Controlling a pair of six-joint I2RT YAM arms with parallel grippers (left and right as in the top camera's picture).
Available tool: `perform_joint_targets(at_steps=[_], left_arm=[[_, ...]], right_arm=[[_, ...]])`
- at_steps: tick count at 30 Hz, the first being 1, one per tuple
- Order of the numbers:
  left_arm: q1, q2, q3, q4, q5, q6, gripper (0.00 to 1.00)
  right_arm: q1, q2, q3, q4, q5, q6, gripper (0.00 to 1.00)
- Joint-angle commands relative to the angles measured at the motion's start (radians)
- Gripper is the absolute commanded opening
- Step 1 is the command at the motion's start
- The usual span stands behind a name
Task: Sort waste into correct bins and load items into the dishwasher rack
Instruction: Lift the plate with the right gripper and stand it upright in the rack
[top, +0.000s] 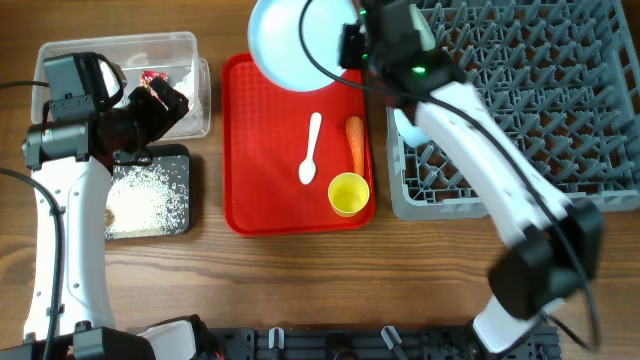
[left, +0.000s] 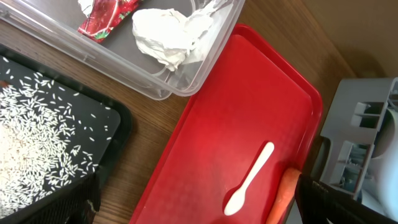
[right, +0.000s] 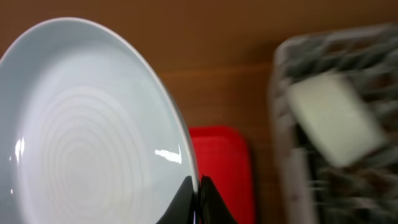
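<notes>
The desk (top: 300, 280) is seen to carry all items. The dishwasher rack (top: 560, 100) is placed just to the right of the right pincer (right: 198, 196). The red tray (top: 260, 150) lies between the two pincers, nearer the right one. The round pale-blue plate (right: 81, 124) is held tilted on edge above the tray's far end, its rim pinched by the right pincer. The clear tub (left: 124, 59) and the black tray (left: 109, 124) are found beneath the left pincer (top: 165, 100), whose fingers are spread wide with nothing between them. On the red tray, on the near side of the right pincer, the carrot (top: 355, 143), the white spoon (top: 311, 150) and the yellow cup (top: 348, 193) are noted. The tissue (left: 165, 34) and the red wrapper (left: 106, 15) are recorded in the tub, and the rice (left: 31, 137) on the black tray.
</notes>
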Motion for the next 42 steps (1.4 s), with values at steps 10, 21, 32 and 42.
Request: perform_joint_targets(at_steps=[10, 21, 32, 42], left_arm=[[0.003, 0.006, 0.006, 0.002, 0.012, -0.005, 1.00], [0.003, 0.006, 0.006, 0.002, 0.012, -0.005, 1.00], [0.003, 0.006, 0.006, 0.002, 0.012, -0.005, 1.00], [0.003, 0.006, 0.006, 0.002, 0.012, -0.005, 1.00]], right_arm=[[-0.034, -0.141, 0.003, 0.064, 0.982, -0.710, 0.04], [-0.186, -0.103, 0.003, -0.045, 0.797, -0.784, 0.04], [-0.225, 0.088, 0.003, 0.109, 0.721, -0.976, 0.04], [-0.239, 0.242, 0.003, 0.349, 0.756, -1.154, 0.04]])
